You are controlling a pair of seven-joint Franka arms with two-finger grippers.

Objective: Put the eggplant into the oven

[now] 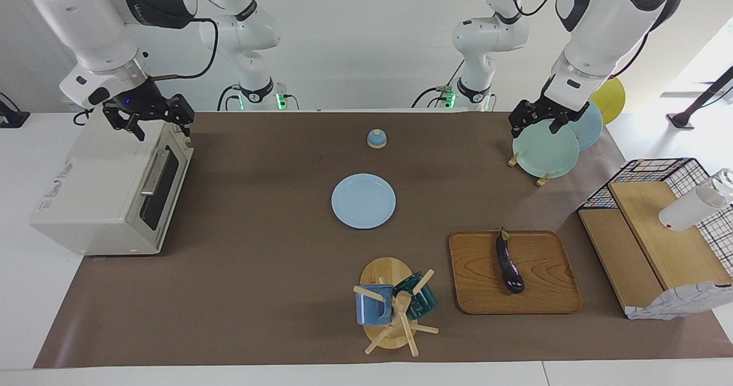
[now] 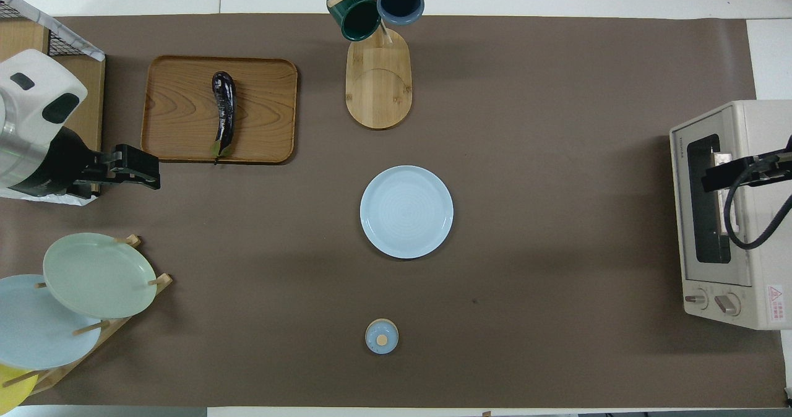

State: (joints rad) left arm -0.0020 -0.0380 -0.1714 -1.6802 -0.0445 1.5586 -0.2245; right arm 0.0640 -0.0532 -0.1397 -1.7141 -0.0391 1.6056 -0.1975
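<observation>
I see the right gripper (image 1: 153, 121) up over the oven (image 1: 109, 194), fingers apart, holding nothing; oven door shut. Plate (image 1: 363, 201) mid-table between both grippers. Eggplant (image 1: 509, 263) lies on the tray (image 1: 550, 294), well apart from both grippers, toward the left arm's end. Left gripper (image 1: 535, 121) hangs over bare table between the tray and the plate rack (image 1: 540, 177), fingers apart, empty.

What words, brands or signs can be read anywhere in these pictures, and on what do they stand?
"TOSHIBA", small and only just legible: on the oven's front, above the glass door.
Red warning triangle with small print under it: a sticker on the oven's casing beside the knobs; the print is too small to read.
Red lettering on the oven's top in the facing view: blurred, unreadable.
Lettering on the right arm's dark band: too small to read.
Nothing else carries text.
</observation>
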